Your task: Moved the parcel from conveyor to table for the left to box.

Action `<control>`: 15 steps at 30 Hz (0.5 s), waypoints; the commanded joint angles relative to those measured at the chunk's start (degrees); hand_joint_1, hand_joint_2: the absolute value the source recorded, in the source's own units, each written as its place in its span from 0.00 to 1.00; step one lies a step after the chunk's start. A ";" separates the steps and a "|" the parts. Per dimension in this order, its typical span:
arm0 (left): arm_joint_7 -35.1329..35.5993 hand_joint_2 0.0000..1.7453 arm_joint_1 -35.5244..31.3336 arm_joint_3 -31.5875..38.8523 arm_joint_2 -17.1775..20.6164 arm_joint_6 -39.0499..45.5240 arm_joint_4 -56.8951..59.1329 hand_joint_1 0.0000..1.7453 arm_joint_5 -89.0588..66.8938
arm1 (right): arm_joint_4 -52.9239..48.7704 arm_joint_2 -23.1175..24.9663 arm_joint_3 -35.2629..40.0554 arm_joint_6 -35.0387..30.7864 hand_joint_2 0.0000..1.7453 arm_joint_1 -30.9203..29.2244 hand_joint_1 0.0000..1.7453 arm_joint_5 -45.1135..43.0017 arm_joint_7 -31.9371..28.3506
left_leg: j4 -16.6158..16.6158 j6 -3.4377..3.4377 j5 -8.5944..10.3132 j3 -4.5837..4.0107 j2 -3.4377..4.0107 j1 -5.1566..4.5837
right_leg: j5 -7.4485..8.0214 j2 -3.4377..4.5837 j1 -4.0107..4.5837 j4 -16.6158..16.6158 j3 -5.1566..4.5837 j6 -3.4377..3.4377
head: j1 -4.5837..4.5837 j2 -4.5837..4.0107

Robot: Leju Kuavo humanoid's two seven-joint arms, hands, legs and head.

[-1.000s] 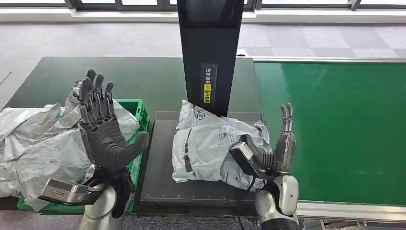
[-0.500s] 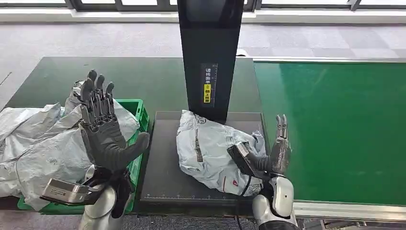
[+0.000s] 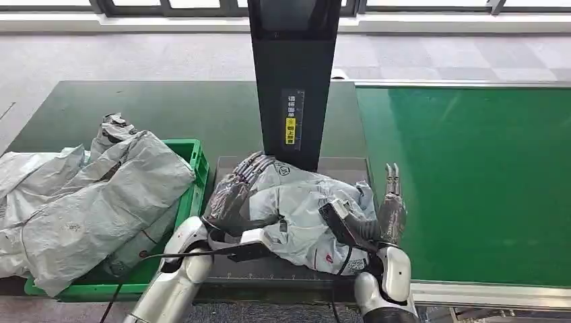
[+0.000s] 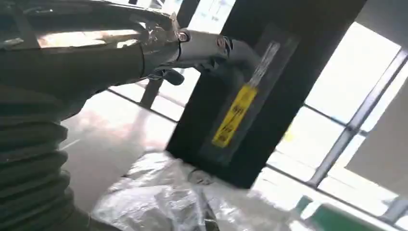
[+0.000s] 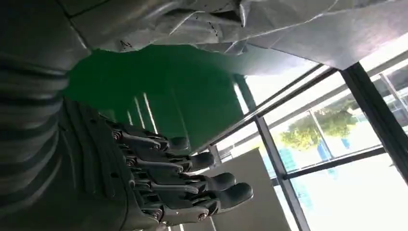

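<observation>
While the left hand (image 3: pixel 232 195) lies flat with fingers spread at the far-left side of the grey plastic parcel (image 3: pixel 303 215), touching it but not yet curled around it, the right hand (image 3: pixel 387 212) stands upright and empty at the parcel's right edge, fingers straight. The parcel rests on the dark platform (image 3: pixel 229 259) beneath the black scanner column (image 3: pixel 293 74), between the green conveyor belt (image 3: pixel 471 175) and the green crate (image 3: pixel 192 202) piled with grey parcels (image 3: pixel 87 202). This placement suggests the right hand has delivered it within reach so the left can carry it to the crate.
</observation>
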 commanded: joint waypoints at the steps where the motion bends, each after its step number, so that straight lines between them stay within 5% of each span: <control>1: 7.56 1.00 -7.04 3.38 -0.12 1.12 22.75 0.00 -7.25 | 5.30 -0.86 -0.77 0.21 1.00 -3.13 0.00 0.17 0.38 | -0.18 -0.05 0.03 0.21 -0.04 0.01 | 0.01 -0.08 0.01 -0.17 0.21 0.00 | -0.04 0.00; 15: 15.95 1.00 -7.65 4.31 -0.70 -1.41 30.77 0.00 -16.46 | 6.98 -0.50 0.18 -0.14 1.00 -4.79 0.00 0.51 1.06 | -0.25 -0.13 0.06 0.25 0.08 0.04 | 0.04 0.04 0.04 -0.15 0.20 -0.01 | -0.02 0.00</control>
